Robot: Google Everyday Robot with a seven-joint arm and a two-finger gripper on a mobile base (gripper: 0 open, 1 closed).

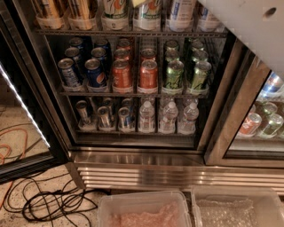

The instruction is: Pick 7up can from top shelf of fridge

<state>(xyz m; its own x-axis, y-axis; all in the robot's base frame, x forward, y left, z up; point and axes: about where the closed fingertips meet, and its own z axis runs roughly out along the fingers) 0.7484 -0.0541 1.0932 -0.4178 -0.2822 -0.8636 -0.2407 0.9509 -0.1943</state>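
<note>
Up top, just a bit of the tool [138, 2] is showing above the 7up can [147, 14] sitting on the top shelf [88, 32] of the fridge [133, 158]. Apart or together, cannot tell.

We saw a speckled floor [11, 217] with black wires [53, 205] and an orange wire [11, 142] on it. Two clear bins [142, 196] sat nearby. A strip of lights [22, 99] glowed on the left.

one view | high, tilted down | near fridge [177, 175] | pincer just in frame
</note>
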